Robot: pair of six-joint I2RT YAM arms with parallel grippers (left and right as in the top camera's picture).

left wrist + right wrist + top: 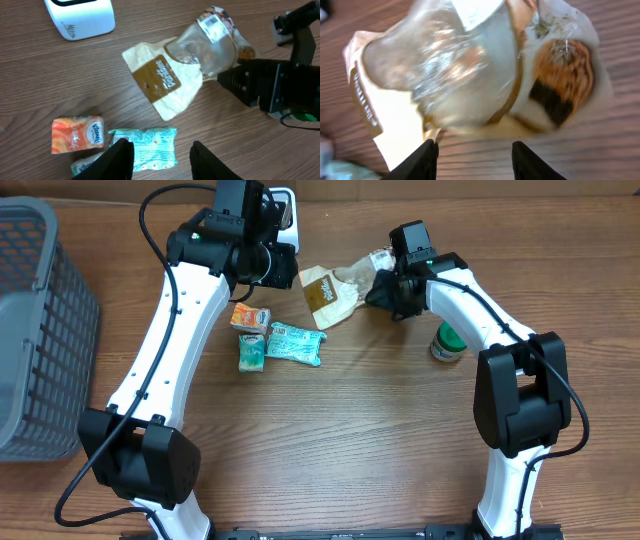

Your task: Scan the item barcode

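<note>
A crumpled cream-and-brown snack bag [335, 288] is pictured lying on the wooden desk [360, 440] between the two arms, near the white scanner [80, 17], its barcode label [212, 22] turned upward at the end nearest the right gripper [474, 145]. That gripper is seen just beside the bag with its fingers parted and nothing clamped between them, while the left gripper [160, 145] is poised above a teal tissue pack [295, 343], likewise spread and empty. An orange pack [250, 317], a green-lidded jar [447, 343] and a grey basket [35, 330] are seen around it.
</note>
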